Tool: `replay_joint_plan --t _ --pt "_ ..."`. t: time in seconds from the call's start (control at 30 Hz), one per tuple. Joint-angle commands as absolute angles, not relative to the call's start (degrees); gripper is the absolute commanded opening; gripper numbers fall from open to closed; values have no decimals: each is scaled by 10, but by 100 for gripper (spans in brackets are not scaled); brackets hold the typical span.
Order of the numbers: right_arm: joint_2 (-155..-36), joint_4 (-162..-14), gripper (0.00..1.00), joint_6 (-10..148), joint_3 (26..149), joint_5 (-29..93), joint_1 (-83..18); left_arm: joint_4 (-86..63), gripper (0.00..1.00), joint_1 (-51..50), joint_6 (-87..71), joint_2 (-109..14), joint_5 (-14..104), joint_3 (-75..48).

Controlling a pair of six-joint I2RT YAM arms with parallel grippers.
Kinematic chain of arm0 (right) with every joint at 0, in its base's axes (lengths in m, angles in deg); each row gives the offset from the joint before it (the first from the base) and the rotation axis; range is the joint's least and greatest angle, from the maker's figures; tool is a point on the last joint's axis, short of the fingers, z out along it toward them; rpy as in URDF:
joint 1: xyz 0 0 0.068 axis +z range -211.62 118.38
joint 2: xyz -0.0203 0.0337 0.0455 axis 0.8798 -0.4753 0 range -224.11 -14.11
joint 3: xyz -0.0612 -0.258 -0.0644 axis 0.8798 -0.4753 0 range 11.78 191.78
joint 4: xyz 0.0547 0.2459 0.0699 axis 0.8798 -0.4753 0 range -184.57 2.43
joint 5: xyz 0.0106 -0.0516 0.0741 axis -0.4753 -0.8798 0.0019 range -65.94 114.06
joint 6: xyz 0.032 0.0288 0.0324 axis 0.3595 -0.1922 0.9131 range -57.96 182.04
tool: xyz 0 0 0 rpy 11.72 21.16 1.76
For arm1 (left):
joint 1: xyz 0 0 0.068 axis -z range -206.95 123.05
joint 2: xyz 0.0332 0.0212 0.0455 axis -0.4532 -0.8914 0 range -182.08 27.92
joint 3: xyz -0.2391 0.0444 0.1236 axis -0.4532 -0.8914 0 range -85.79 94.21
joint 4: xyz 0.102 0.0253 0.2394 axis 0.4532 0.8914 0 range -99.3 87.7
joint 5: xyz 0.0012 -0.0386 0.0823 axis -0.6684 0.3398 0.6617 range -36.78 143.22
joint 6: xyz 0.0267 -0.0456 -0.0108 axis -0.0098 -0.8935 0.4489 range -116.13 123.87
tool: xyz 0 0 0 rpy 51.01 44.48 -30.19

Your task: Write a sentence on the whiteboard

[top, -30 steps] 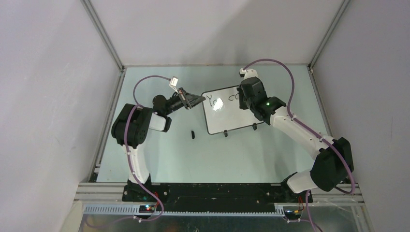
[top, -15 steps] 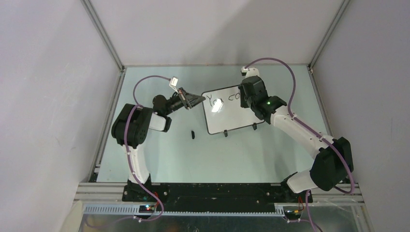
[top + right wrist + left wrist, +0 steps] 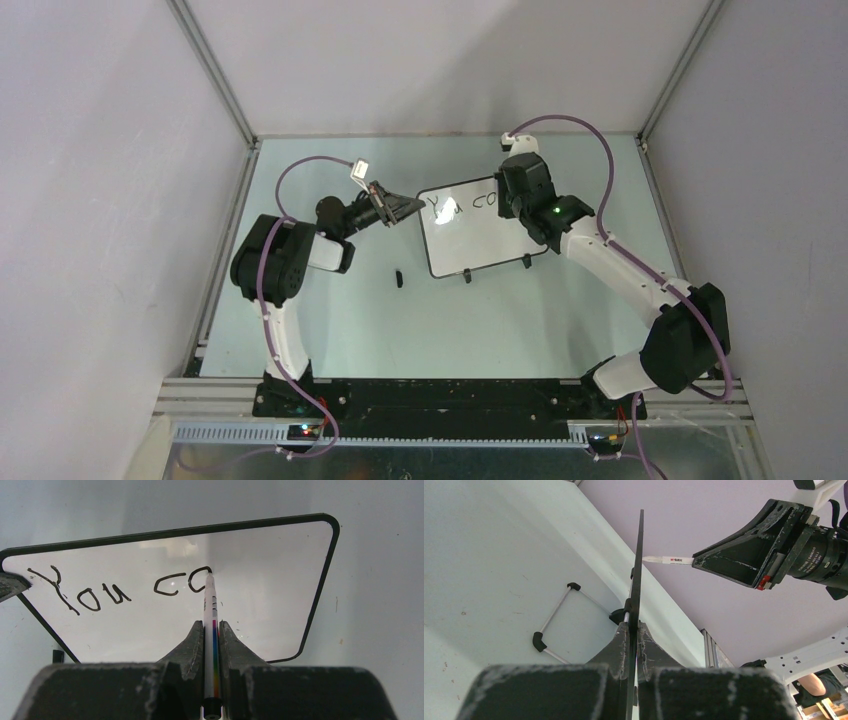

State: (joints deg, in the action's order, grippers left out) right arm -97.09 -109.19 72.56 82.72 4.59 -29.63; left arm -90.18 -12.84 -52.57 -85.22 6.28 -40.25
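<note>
The whiteboard (image 3: 482, 240) stands tilted at mid table, white with a thin black frame. My left gripper (image 3: 408, 208) is shut on its left edge; in the left wrist view the board (image 3: 639, 565) runs edge-on between my left gripper's (image 3: 634, 626) fingers. The sentence (image 3: 115, 587) reads "You c" plus a partly drawn round letter. My right gripper (image 3: 212, 624) is shut on a white marker (image 3: 210, 602) with a rainbow stripe, its tip touching the board at that last letter. From the left wrist, the marker (image 3: 671, 560) pokes out of the right gripper (image 3: 698, 560).
A small black cap (image 3: 398, 277) lies on the table left of the board's front. The board's two black feet (image 3: 466, 275) rest near its front edge, and its wire stand (image 3: 555, 625) shows behind. Enclosure walls ring the table (image 3: 330, 330).
My right gripper has shifted slightly toward the back of the table with the marker on the board, extending the last letter. The left arm and board have stayed still.
</note>
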Motion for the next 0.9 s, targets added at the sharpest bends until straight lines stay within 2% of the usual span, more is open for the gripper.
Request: replay_joint_plan --t 0.0,0.87 --pt "-972 -1074 0 726 853 32 -299 -927 0 -124 -523 -821 51 -401" --pt "-961 -1111 0 738 821 23 -296 -927 0 -124 -524 -820 52 -402"
